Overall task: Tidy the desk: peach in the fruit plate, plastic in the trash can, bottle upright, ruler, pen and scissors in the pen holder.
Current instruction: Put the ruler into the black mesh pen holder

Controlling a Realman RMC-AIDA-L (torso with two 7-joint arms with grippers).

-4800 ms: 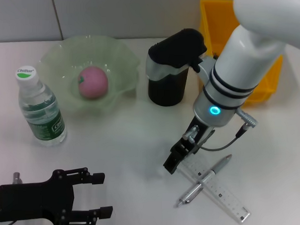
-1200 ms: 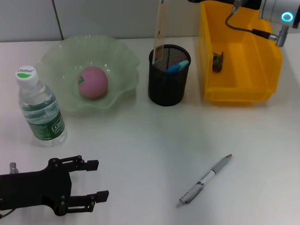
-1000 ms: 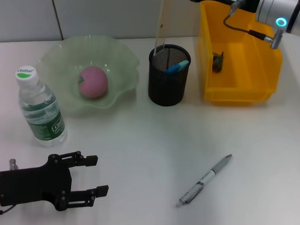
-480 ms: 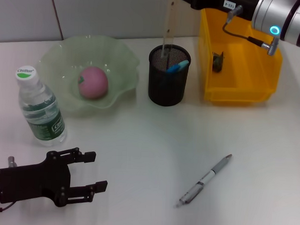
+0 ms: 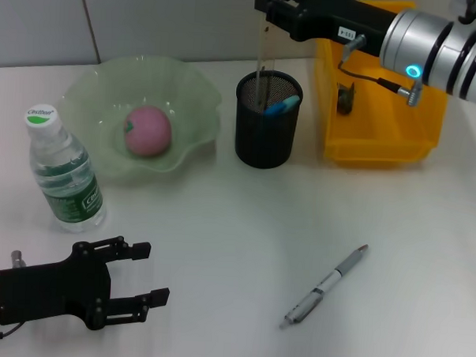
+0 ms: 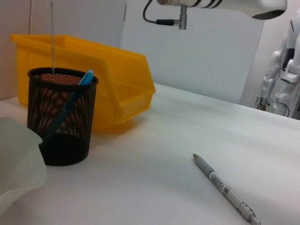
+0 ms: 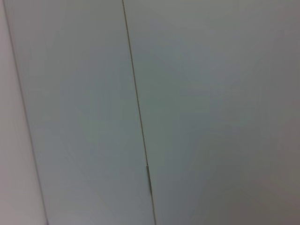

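While right gripper (image 5: 271, 7) pinches clear plastic ruler (image 5: 262, 55) by top end, ruler hangs upright below it, lower end inside black wire-mesh pen holder (image 5: 266, 131) beside light-blue scissors (image 5: 281, 106). Yellow rectangular trash can (image 5: 382, 137) just beside gripper. Left gripper (image 5: 142, 285) open, hovers low over white desk (image 5: 220, 225), silver pen (image 5: 326, 286) well apart.

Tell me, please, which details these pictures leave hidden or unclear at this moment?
- Right tool: in the head view the top edge crops it.
- Ruler's lower end: hidden inside the pen holder.
- Dark scrap in the trash can: too small to identify.
- Right wrist view: shows only wall.
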